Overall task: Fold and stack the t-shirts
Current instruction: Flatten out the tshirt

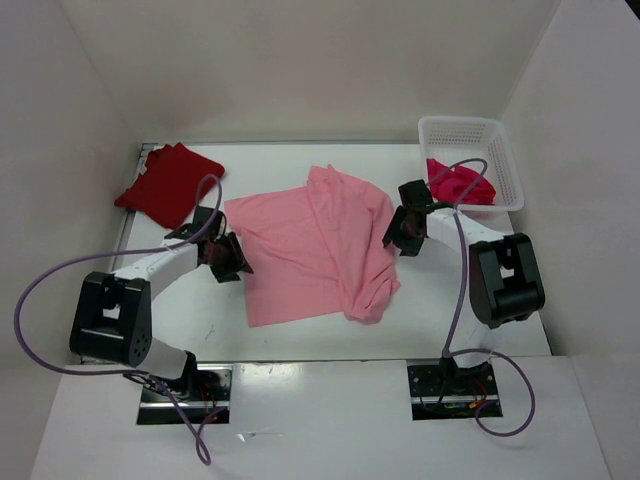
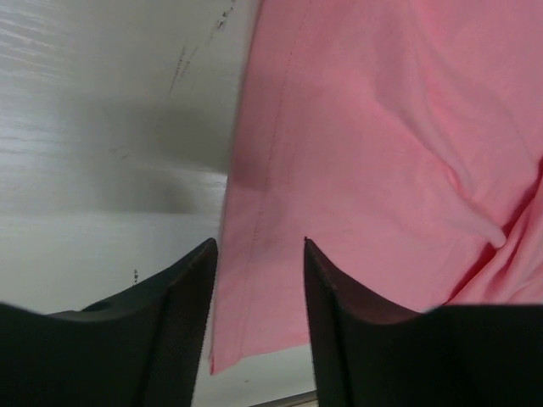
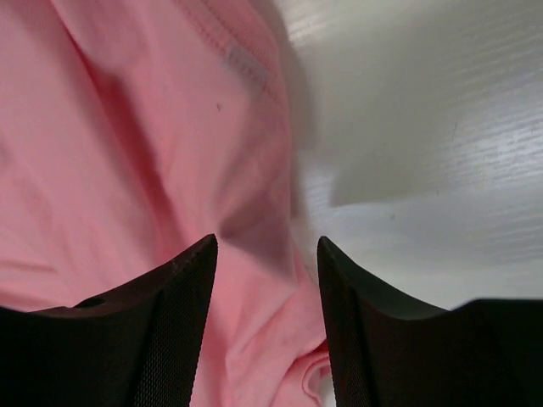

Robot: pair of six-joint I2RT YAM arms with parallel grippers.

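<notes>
Top external: left hand [image 1: 232,262] and right hand [image 1: 396,238], jaws apart and empty, flank light pink t-shirt [image 1: 300,255]; best to grip opposite edges evenly.

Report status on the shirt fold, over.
Left gripper and right gripper open, empty, flanking pink shirt, partly folded. Dark red shirt folded far left; crimson shirt in basket. Nothing blocking.

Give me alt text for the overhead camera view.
A light pink t-shirt, partly folded, lies in the middle with the left gripper at its left edge and the right gripper at its right edge. A dark red shirt lies far left; a crimson shirt sits in a white basket far right.
</notes>
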